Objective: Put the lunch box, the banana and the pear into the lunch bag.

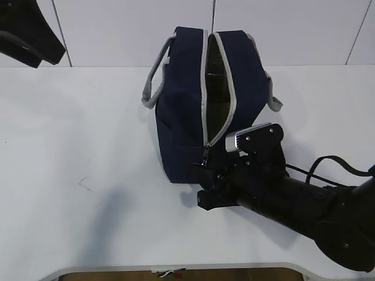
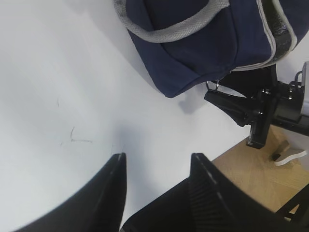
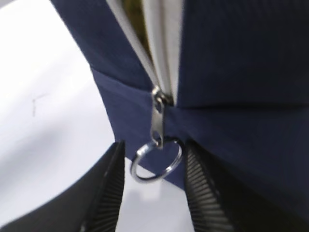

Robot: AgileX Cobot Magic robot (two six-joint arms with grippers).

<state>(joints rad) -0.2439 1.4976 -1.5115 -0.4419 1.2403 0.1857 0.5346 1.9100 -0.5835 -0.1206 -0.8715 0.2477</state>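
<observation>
The navy lunch bag stands mid-table with its grey zipper open along the top. Through the gap shows a dim greenish surface that I cannot identify. The lunch box, the banana and the pear are out of view. The metal ring pull hangs at the bag's near end. My right gripper is open with a finger on each side of the ring, the right finger close to it. In the exterior view the right gripper sits against the bag's near face. My left gripper is open over bare table, left of the lunch bag, holding nothing.
A grey strap handle droops off the bag's left side. The left arm hangs at the top left corner. The table's front edge runs just below the right arm, with wooden floor beyond it. A faint pen mark lies left of centre.
</observation>
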